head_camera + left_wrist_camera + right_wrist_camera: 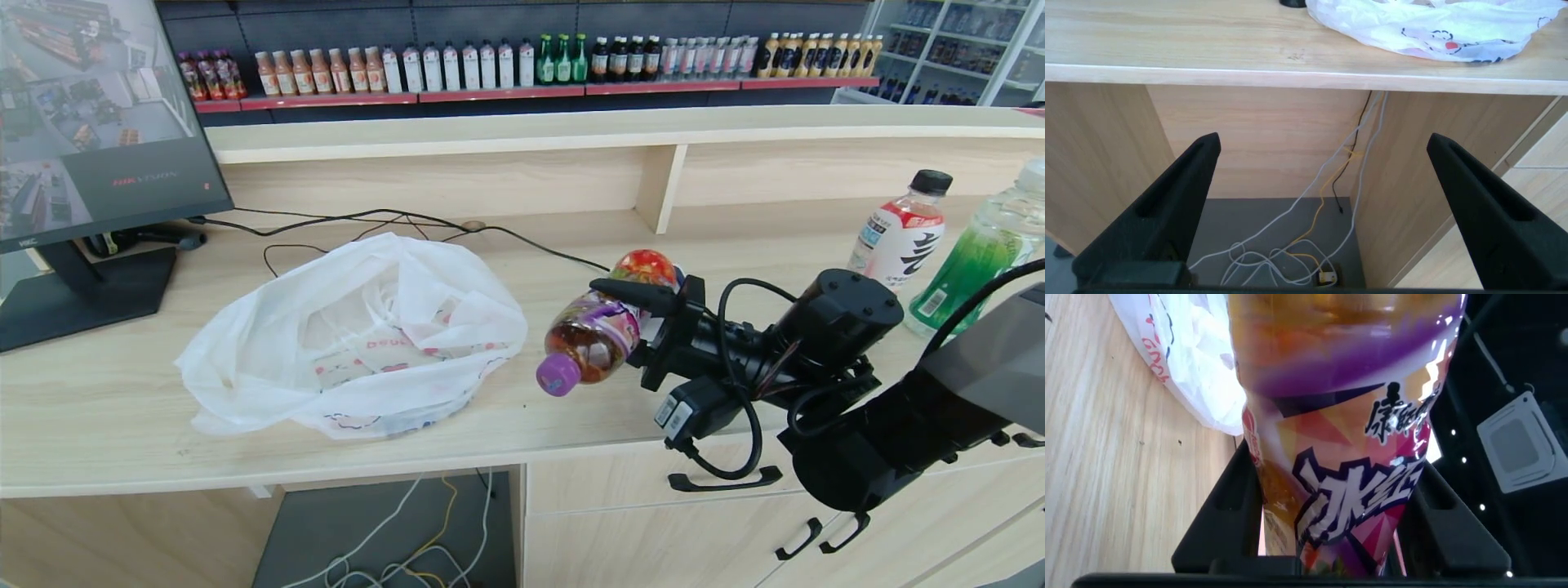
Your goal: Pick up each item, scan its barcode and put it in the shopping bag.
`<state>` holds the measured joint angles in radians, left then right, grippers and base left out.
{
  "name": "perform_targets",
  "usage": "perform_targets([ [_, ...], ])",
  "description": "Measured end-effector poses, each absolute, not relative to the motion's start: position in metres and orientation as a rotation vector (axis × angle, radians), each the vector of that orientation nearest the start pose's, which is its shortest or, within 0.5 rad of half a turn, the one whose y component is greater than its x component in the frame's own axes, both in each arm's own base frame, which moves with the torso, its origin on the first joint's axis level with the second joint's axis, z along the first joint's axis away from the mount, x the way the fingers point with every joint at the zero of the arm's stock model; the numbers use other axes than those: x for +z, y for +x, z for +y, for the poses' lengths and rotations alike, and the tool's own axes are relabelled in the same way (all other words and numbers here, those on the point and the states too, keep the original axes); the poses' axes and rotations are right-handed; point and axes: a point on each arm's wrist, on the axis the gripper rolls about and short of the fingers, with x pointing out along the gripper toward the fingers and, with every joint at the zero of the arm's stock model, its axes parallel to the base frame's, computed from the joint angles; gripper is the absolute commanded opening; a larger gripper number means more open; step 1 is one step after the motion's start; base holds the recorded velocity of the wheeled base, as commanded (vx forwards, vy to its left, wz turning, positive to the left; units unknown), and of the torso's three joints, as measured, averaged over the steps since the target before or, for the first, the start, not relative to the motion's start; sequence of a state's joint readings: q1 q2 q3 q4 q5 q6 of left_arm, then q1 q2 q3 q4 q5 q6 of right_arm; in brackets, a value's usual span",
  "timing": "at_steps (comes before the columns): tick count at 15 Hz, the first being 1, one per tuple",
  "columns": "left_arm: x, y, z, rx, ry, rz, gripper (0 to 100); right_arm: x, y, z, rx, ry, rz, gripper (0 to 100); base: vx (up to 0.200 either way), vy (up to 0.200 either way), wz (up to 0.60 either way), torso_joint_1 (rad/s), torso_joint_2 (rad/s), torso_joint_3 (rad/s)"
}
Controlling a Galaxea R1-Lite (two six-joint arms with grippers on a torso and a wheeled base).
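The right gripper point(630, 320) is clamping a purple-capped tea bottle point(600, 327) sideways over the counter point(122, 425) — its cap is pointing toward 8 o'clock, and the white shopping bag point(351, 335) is lying open at the bottle's 9 o'clock. A white-labelled bottle point(898, 233) and a green-labelled bottle point(976, 269) are standing at its 2 o'clock. The left gripper point(1323, 143) is gaping wide below the counter's edge.
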<state>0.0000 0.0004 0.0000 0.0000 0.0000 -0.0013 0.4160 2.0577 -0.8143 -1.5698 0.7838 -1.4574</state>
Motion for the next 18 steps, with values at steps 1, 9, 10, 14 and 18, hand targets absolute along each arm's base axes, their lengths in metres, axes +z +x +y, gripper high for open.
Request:
perform_targets([
  [1, 0.075, -0.023, 0.0, 0.0, -0.001, 0.0, 100, 0.155, 0.322, 0.16, 0.723, -1.312, -1.141, 0, 0.0, 0.0, 0.0, 0.0, 0.0, 0.0],
  [9, 0.075, -0.023, 0.0, 0.0, -0.001, 0.0, 100, 0.183, 0.309, 0.154, 0.707, -1.206, -1.121, 0, 0.0, 0.0, 0.0, 0.0, 0.0, 0.0],
  [10, 0.075, -0.023, 0.0, 0.0, -0.001, 0.0, 100, 0.188, 0.305, 0.154, 0.708, -1.178, -1.113, 0, 0.0, 0.0, 0.0, 0.0, 0.0, 0.0],
  [14, 0.075, -0.023, 0.0, 0.0, -0.001, 0.0, 100, 0.209, 0.295, 0.149, 0.714, -1.076, -1.104, 0, 0.0, 0.0, 0.0, 0.0, 0.0, 0.0],
  [18, 0.075, -0.023, 0.0, 0.0, -0.001, 0.0, 100, 0.221, 0.286, 0.147, 0.758, -0.9, -1.023, 0, 0.0, 0.0, 0.0, 0.0, 0.0, 0.0],
])
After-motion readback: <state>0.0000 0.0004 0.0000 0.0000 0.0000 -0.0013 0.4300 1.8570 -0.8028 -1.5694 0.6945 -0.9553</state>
